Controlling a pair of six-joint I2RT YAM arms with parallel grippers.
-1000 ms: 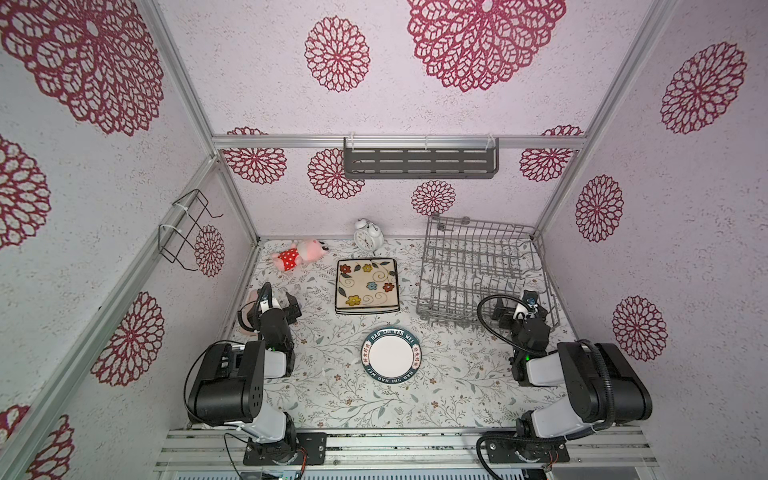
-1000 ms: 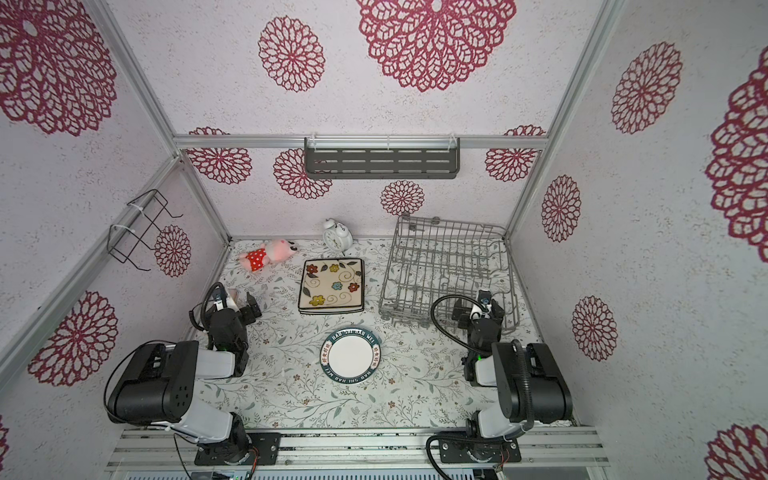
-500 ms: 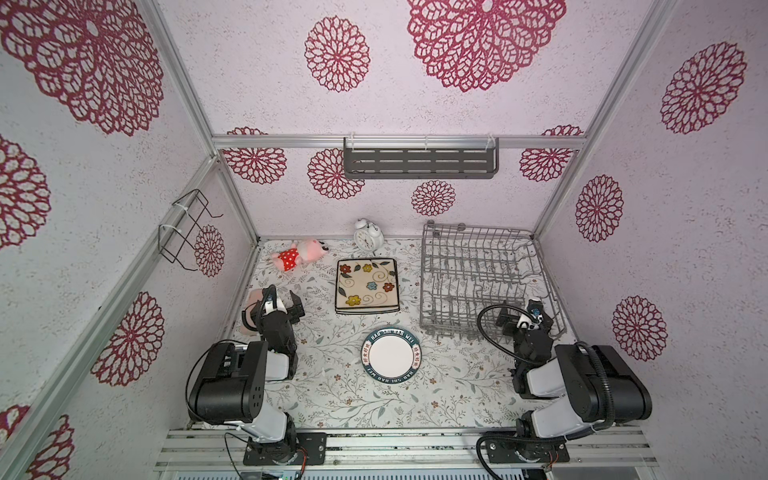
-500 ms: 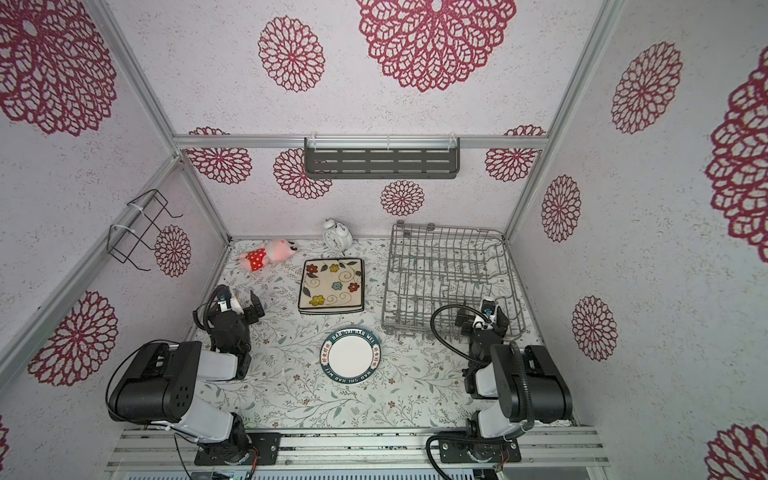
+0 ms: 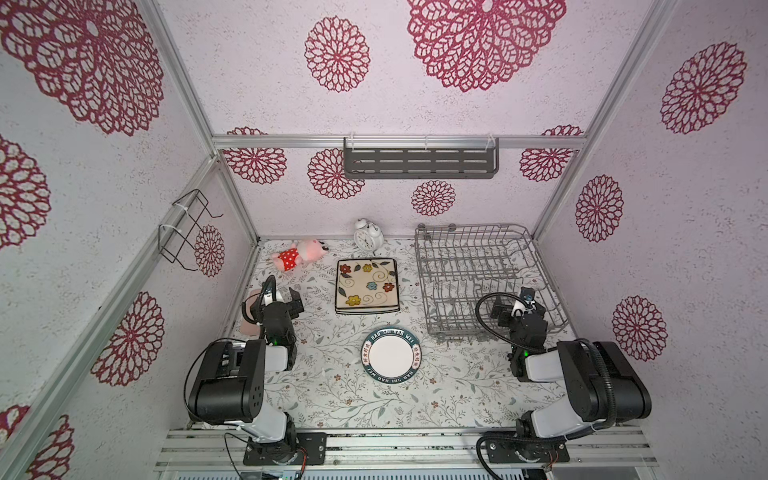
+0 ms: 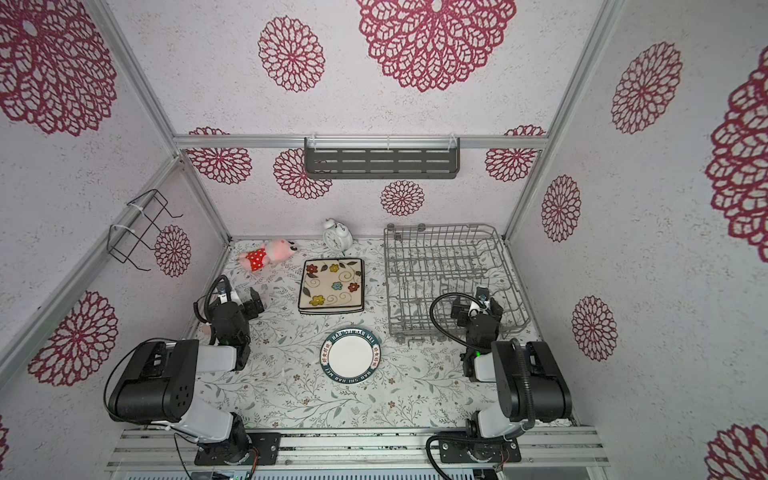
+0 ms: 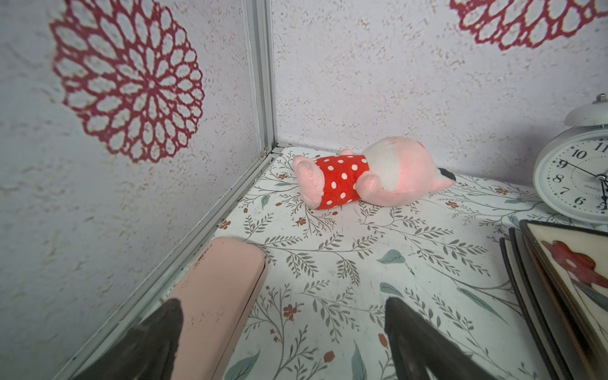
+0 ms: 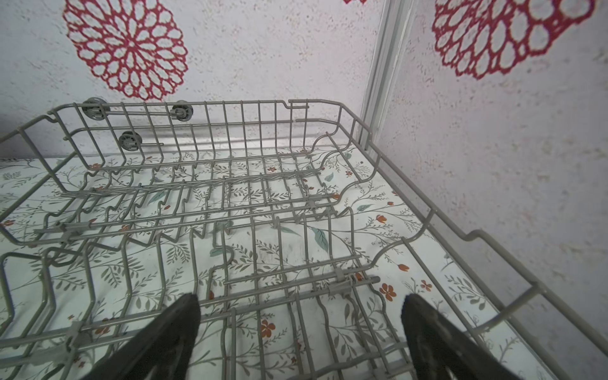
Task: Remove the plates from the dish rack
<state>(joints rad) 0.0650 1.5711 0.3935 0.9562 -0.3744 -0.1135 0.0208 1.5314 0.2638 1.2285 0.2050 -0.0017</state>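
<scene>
Grey wire dish rack [image 5: 473,227] beneath spread right fingers [image 8: 164,339] — left fingers [image 7: 427,345] spread too, near flower-painted plates [image 5: 365,286]

Taking the dish rack [image 5: 471,249] as the mark. Finding the stack of square plates [image 5: 366,285] lying left of the rack, near it but apart. Finding the round plate [image 5: 391,354] lying flat to the left of the rack's near corner, slightly forward of it. Finding the alarm clock [image 5: 368,235] standing left of the rack's far corner, and the plush toy [image 5: 300,258] lying farther left of the rack, beyond the clock.
</scene>
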